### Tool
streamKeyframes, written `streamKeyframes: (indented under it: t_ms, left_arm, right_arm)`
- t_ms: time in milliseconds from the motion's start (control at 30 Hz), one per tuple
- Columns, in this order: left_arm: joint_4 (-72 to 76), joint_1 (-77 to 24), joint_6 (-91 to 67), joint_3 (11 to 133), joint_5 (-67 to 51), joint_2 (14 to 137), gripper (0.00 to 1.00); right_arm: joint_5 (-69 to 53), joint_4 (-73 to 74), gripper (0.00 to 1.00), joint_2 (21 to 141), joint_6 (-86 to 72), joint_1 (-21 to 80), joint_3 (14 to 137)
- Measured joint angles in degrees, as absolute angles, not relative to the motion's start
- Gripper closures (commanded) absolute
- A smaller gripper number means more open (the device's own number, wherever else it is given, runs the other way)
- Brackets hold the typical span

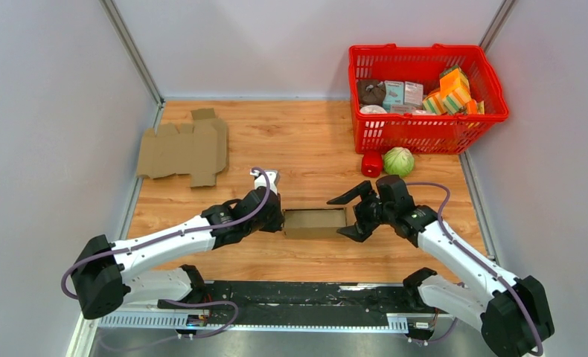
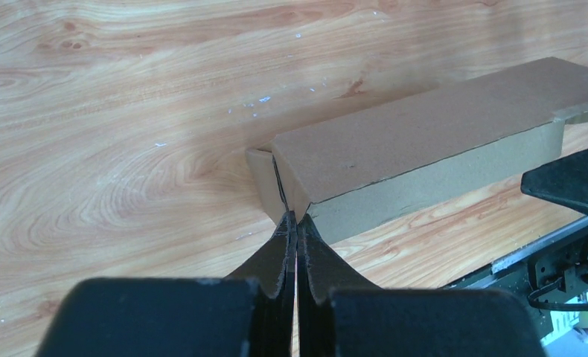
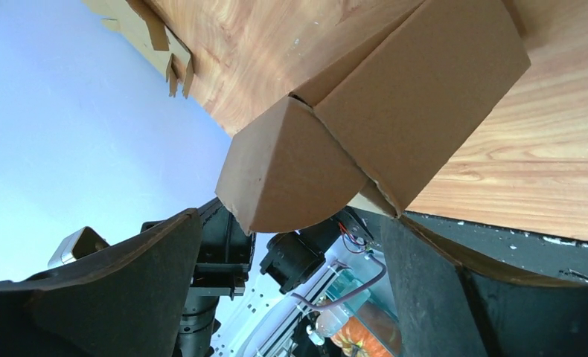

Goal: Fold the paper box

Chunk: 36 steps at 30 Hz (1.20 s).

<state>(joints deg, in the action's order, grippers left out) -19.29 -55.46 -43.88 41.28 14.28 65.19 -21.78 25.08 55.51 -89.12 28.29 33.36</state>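
The worktop [image 1: 298, 141] carries everything. The red basket [image 1: 429, 50] sits in the far right corner, probably parked there out of the way. Inside it are small boxes and some orange-and-yellow items. A flat cardboard blank [image 1: 183, 152] lies far left, well apart from the arms, and looks like spare stock.

The paper box [image 1: 317, 222] lies near the middle of the near edge, between the two arms, long side running left to right. It is already folded into a long box with a closed top, so both arms can work its ends.

The right pincer [image 1: 348, 214] stands wide open around the box's right end, one finger on each side. A loose end flap bulges toward its wrist camera, likely the next part to tuck. Whether either finger touches card is unclear.

The left pincer [image 2: 292, 223] has its fingers pressed together with the tips at the box's left corner seam, seemingly steadying it. Whether a sliver of card is pinched between them cannot be told.

A green cabbage [image 1: 399, 161] and a small red object [image 1: 371, 163] rest just in front of the basket.
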Motion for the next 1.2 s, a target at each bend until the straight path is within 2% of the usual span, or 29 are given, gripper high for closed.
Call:
streamKeyframes:
  t_ms: [133, 367, 400, 433, 500, 600, 633, 700, 733, 767, 900, 933, 1033, 1100, 1200]
  left_arm:
    - [-20.1, -55.6, -44.7, 41.3, 15.4, 64.7, 1.00]
    - [-20.5, -55.8, -45.0, 41.3, 15.7, 64.4, 1.00]
    - [-20.5, -55.8, -45.0, 41.2, 15.7, 64.4, 1.00]
    - [-20.5, -55.8, -45.1, 41.2, 15.7, 64.4, 1.00]
    - [-20.5, -55.8, -45.1, 41.2, 15.7, 64.4, 1.00]
    - [-20.3, -55.8, -45.1, 41.1, 15.6, 64.4, 0.89]
    - [-20.1, -55.8, -45.1, 40.9, 15.6, 64.4, 0.79]
    - [-19.4, -55.8, -45.0, 40.0, 15.3, 63.7, 0.68]
    - [-19.3, -55.9, -44.8, 39.4, 15.0, 63.0, 0.59]
    - [-19.2, -55.9, -44.7, 38.7, 14.6, 62.0, 0.59]
    - [-20.3, -55.9, -43.3, 37.5, 12.0, 54.9, 0.59]
    - [-20.5, -55.9, -42.8, 37.7, 11.3, 53.0, 0.60]
    - [-21.4, -55.3, -41.5, 40.0, 8.4, 49.4, 0.73]
    - [-20.4, -54.0, -40.9, 43.0, 4.9, 50.9, 0.79]
    - [-17.5, -52.0, -40.3, 47.3, 0.6, 56.8, 0.82]
  right_arm:
    - [-21.3, 22.3, 0.19, 56.8, -89.5, 28.3, 33.1]
    - [-21.2, 17.5, 0.27, 57.4, -89.8, 28.3, 30.6]
    - [-21.2, 16.8, 0.30, 57.5, -89.8, 28.3, 30.4]
    - [-21.3, 16.4, 0.37, 57.7, -89.8, 28.3, 30.2]
    - [-21.4, 15.7, 0.39, 57.8, -89.9, 28.3, 29.7]
    - [-21.5, 15.1, 0.46, 57.8, -90.0, 28.3, 28.9]
    - [-21.4, 15.0, 0.49, 57.8, -90.0, 28.3, 28.9]
    - [-21.5, 14.8, 0.50, 57.8, -90.0, 28.3, 28.8]
    - [-21.5, 14.4, 0.54, 57.9, -90.0, 28.3, 28.7]
    - [-21.5, 14.0, 0.58, 58.0, -90.0, 28.3, 28.4]
    - [-21.8, 13.3, 0.65, 58.1, -89.9, 28.3, 27.8]
    - [-21.8, 13.0, 0.71, 58.2, -89.7, 28.3, 27.8]
    - [-21.9, 12.5, 0.84, 58.6, -89.4, 28.3, 27.7]
    - [-22.1, 11.7, 0.85, 58.8, -89.2, 28.3, 27.3]
    - [-22.4, 11.2, 0.85, 58.8, -89.1, 28.3, 26.6]
